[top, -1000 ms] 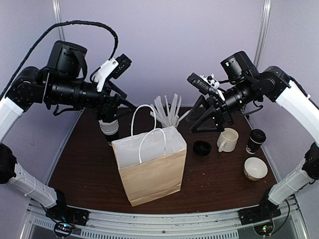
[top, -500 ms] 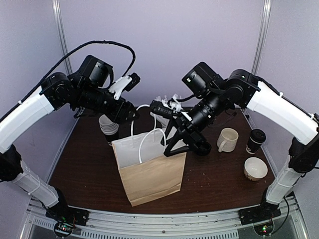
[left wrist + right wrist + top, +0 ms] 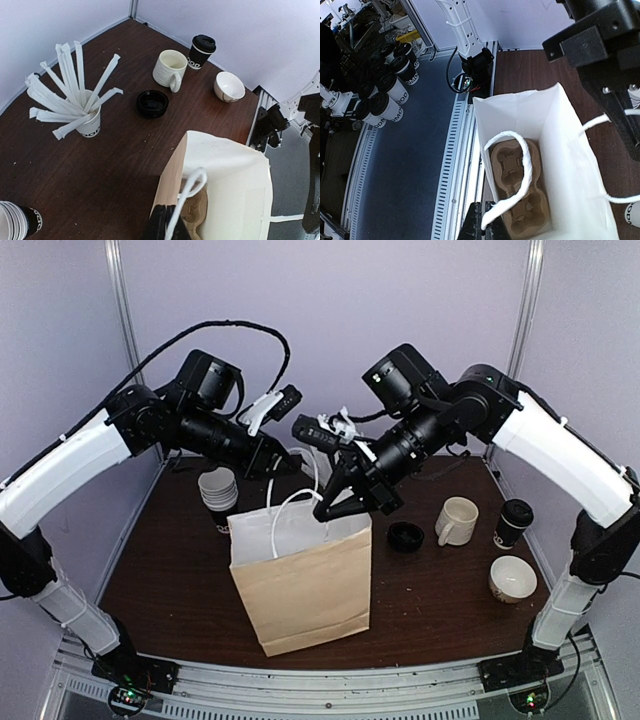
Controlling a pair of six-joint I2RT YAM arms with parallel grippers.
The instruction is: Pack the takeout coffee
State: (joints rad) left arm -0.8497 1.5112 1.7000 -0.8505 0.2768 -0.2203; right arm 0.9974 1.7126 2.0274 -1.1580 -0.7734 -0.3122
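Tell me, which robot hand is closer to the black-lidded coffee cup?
Right. The right gripper holds a bag handle nearer the coffee cup; the left gripper holds the other handle, farther away.

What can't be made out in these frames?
- Cup carrier: hidden in the top view by the bag wall.
- Takeout coffee lettering: partly turned away in the left wrist view; too small from the top.
- Cup stack: cut off by the left wrist view's corner.
- Both jaws' bases: cut off by each wrist view's bottom edge.
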